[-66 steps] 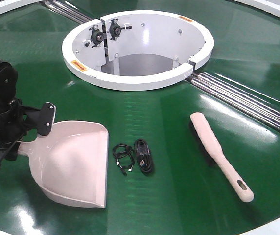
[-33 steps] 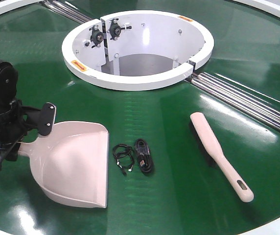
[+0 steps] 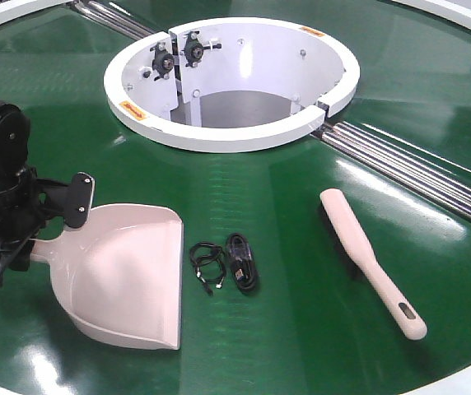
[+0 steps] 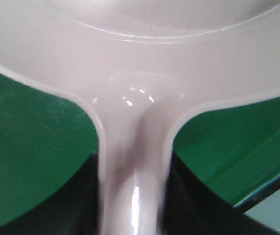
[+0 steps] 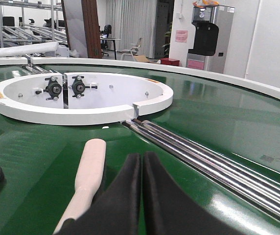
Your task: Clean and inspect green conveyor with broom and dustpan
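The pale pink dustpan (image 3: 128, 276) lies on the green conveyor (image 3: 293, 329) at the near left, its flat edge facing right. My left gripper (image 3: 34, 234) is shut on its handle. In the left wrist view the dustpan handle (image 4: 132, 186) runs between the dark fingers (image 4: 79, 200), which press on both sides. The broom (image 3: 371, 259) lies flat at the right, handle toward the near edge. My right gripper (image 5: 141, 164) is shut and holds nothing. It hovers just right of the broom (image 5: 88, 171) and is out of the front view.
A coiled black cable (image 3: 229, 265) lies between dustpan and broom. The white central ring (image 3: 231, 136) rises behind them. Silver rails (image 3: 417, 169) run from the ring to the right edge. The white outer rim (image 3: 466, 383) bounds the near right.
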